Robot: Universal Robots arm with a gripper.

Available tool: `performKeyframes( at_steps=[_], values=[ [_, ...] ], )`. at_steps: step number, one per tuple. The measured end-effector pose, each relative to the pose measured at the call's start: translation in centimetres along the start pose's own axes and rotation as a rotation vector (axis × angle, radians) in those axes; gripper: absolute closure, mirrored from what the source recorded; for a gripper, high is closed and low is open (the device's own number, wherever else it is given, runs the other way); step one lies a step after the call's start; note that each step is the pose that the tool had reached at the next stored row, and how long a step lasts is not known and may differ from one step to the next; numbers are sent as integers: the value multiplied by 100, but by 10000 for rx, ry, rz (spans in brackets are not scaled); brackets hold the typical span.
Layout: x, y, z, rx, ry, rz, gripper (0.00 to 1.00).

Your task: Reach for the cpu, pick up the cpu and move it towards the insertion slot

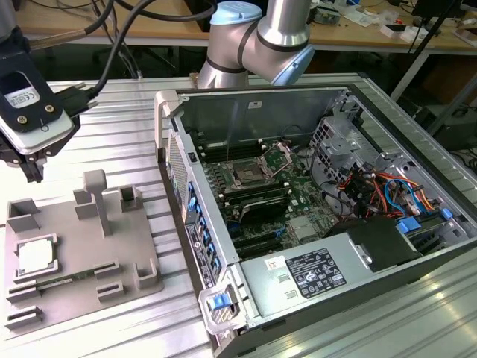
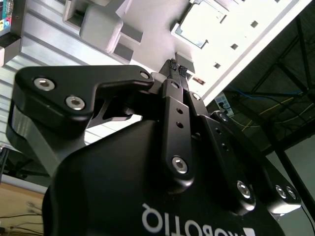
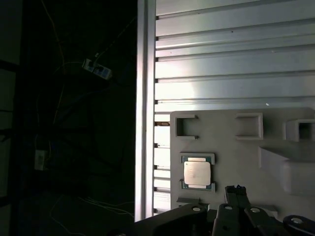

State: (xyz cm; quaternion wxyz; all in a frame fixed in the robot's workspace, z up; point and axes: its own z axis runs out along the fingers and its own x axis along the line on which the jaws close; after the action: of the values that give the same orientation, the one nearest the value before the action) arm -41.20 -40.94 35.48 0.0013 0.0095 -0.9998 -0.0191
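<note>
**Student:** Where does the cpu (image 3: 197, 173) lie relative to the gripper (image 2: 177, 68)?

**Instructor:** It lies flat in a shallow square recess of the grey plate (image 1: 74, 242), silver top upward. The gripper hangs above the plate, apart from the chip. In the first wrist view its black fingertips (image 3: 235, 194) sit near the recess but clear of it.

**Student:** And the fingers?

**Instructor:** In the second wrist view the two pads appear pressed together with nothing between them. The angle is steep, so read that with some caution.

**Student:** The insertion slot (image 1: 250, 175)?

**Instructor:** It is on the motherboard inside the open computer case (image 1: 253, 104), well apart from the cpu, toward the exterior view's right.

**Student:** Surface and surroundings?

**Instructor:** Plate and case rest on a ribbed aluminium table (image 1: 112, 142). Behind it runs a wooden bench (image 1: 171, 30) with cables. Past the table's edge, the first wrist view shows a dark space with loose cables and a power strip (image 3: 96, 69).
</note>
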Motion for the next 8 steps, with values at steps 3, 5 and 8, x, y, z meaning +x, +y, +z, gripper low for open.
performKeyframes(
  at_steps=[3, 5, 8],
  values=[
    [20, 0, 1, 0, -1, 0, 89],
    [43, -2, 1, 0, 0, 1, 89],
    [99, -24, 2, -1, 0, 0, 89]
  ],
)
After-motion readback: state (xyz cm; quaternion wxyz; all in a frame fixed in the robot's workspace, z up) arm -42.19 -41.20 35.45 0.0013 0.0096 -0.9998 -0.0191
